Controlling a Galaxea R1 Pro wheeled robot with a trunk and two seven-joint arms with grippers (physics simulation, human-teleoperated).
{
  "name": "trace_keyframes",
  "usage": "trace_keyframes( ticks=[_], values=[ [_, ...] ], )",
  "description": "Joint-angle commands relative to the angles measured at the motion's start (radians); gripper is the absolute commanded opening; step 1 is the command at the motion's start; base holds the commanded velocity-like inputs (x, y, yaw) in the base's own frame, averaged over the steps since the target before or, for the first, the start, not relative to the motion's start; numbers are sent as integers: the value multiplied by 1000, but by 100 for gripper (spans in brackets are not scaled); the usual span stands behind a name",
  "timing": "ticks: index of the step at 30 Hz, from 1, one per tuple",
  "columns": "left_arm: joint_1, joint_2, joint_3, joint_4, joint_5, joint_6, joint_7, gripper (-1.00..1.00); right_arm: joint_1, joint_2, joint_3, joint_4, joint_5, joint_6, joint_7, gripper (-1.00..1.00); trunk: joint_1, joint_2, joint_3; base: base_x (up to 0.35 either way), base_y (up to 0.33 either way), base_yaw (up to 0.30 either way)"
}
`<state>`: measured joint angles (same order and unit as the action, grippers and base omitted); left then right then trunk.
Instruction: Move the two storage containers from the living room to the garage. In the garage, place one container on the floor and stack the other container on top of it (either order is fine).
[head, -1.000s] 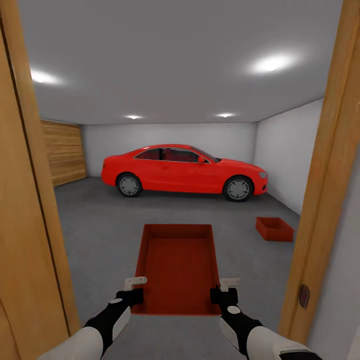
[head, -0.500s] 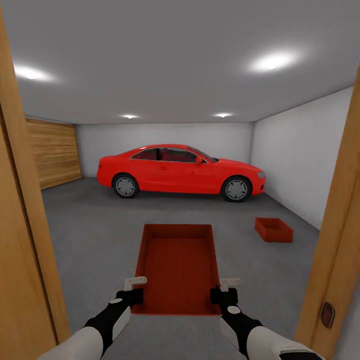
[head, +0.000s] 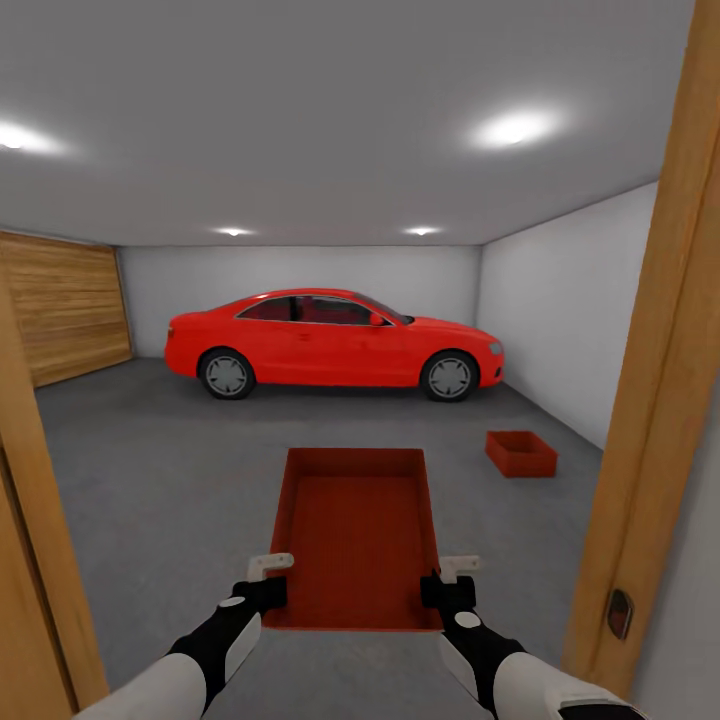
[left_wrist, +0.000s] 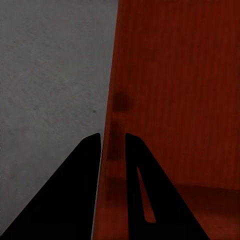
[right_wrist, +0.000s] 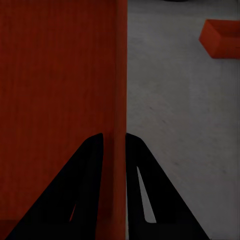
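I carry one open orange-red rectangular plastic bin (head: 355, 535), my left tool (head: 262, 580) and right tool (head: 452, 580) pinching its side walls. Its twin (head: 521, 453) sits ahead-right on the grey concrete floor (head: 170, 470), nearer my right arm.

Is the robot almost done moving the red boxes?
Nearly. One storage container already sits on the garage floor near the red car. The other container is held by the left gripper and right gripper at the doorway. Stacking it is left.
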<state>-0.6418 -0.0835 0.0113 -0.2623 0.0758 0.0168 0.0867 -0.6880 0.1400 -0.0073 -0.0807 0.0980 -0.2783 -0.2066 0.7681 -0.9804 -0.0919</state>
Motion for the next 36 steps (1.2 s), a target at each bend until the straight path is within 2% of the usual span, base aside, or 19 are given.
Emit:
trace_keyframes(
  ticks=[1, 13, 27, 36],
  values=[
    [-1, 19, -2, -5, 5, -29, 7, -100, -1, -3, -22, 4, 2, -1, -5, -100, 0, -1, -2, 148, 128, -11],
    [-1, 19, -4, -5, 5, -29, 7, -100, 0, -3, -21, 4, 1, 0, -5, -100, 0, -1, -2, 186, 168, -2],
    [-1, 19, -1, -5, 5, -29, 7, -100, -1, -2, -22, 4, 1, 0, -5, -100, 0, -1, -2, 28, 11, 0],
    [-1, 19, -4, -4, 5, -29, 7, -100, -1, -2, -22, 4, 2, 0, -5, -100, 0, -1, -2, 261, 0, 0]
  ],
)
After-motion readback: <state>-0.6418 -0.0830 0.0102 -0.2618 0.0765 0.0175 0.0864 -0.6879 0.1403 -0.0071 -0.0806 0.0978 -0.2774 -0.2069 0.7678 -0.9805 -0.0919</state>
